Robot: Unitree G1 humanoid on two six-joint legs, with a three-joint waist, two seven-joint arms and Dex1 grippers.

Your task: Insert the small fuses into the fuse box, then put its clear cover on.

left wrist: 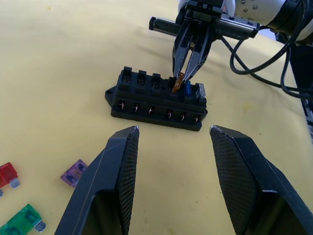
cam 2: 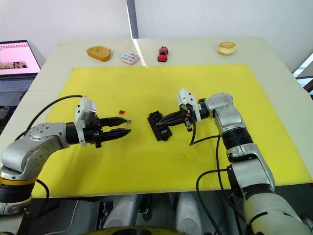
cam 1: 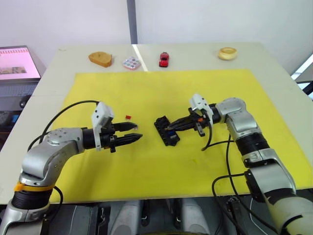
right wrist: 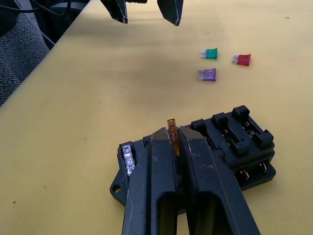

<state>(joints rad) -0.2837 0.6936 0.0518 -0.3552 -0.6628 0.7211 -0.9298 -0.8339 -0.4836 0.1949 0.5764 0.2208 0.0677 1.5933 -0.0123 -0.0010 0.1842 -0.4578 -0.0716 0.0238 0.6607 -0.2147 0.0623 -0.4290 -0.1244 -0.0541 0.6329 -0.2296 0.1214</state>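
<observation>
Pinching an amber fuse (right wrist: 171, 133) between pressed-together fingers, the right gripper (cam 1: 172, 127) sits at the fuse box (left wrist: 157, 99); the fuse stands upright over a slot near one end of the box, but whether its blades are already seated is hidden by the fingertips. A blue fuse (left wrist: 188, 88) stands in the next slot, and a pale, greyish fuse (right wrist: 128, 159) shows at that same end of the box, partly cut off by the fingers in the right wrist view.

Box: black, rectangular, two rows of raised slot housings on top, metal contacts showing along one side, a mounting lug at an end. It lies at an angle near the middle of the yellow mat (cam 1: 195, 161).

Left gripper (cam 1: 138, 132): fingers spread, nothing between them, hovering low over the mat just left of the box, pointed at it.

Loose fuses on the mat near the left gripper: red (right wrist: 241, 59), green (right wrist: 210, 54), purple (right wrist: 207, 75), close together, none touching. In the head views only the red one (cam 1: 128, 117) reads clearly.

Far edge of the surface (cam 1: 195, 54), beyond the mat: brown lump (cam 1: 100, 58), small round palette (cam 1: 131, 63), red toy car (cam 1: 164, 59), pale ring (cam 1: 227, 53). Laptop (cam 1: 17, 63) at far left, cut off by the frame.
</observation>
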